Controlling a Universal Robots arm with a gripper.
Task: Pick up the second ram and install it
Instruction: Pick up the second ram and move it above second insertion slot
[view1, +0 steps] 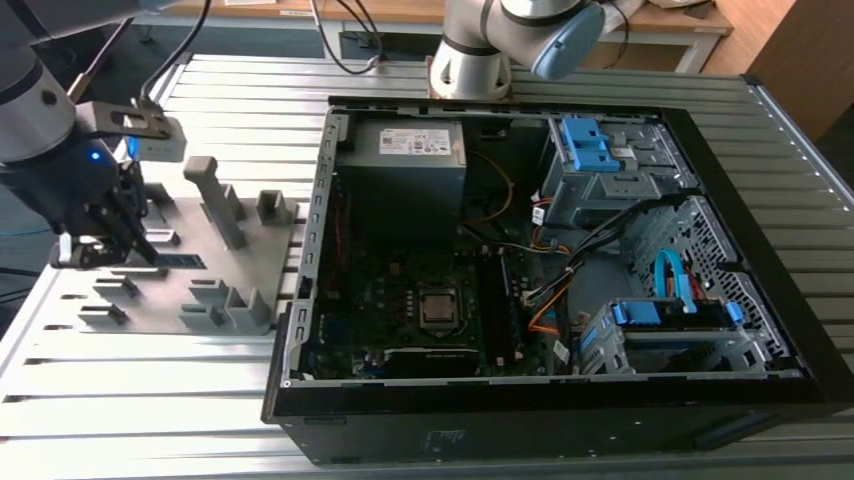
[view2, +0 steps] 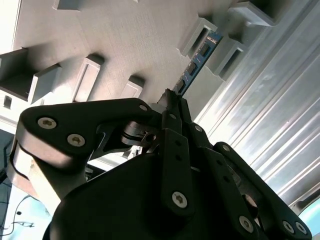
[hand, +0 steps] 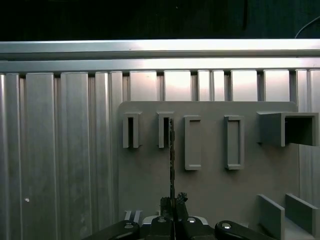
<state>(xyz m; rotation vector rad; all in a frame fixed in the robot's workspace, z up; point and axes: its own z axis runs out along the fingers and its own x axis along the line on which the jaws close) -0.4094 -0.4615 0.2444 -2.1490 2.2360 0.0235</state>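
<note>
The hand (view2: 172, 102) is closed narrow on the near end of the second ram (view2: 197, 62); the stick is out of its grey holder (view2: 125, 40), held above the grey plate; installing it in the open computer case (view1: 534, 104) is not done.

We see the arm (view1: 34, 100) at the exterior view's upper left, its pale link ending in a dark wrist (view1: 60, 185) that points downward. Its base (view1: 470, 62) stands at the far side of the scene. The gripper (view1: 134, 250) hangs low beneath the wrist, leaning a little toward the exterior view's right. In both wrist views we find the black linkage fingers (view2: 175, 150) converging to a narrow tip. The jaws look closed on the end of the second ram (hand: 171, 150), though the contact itself is hard to make out.
</note>
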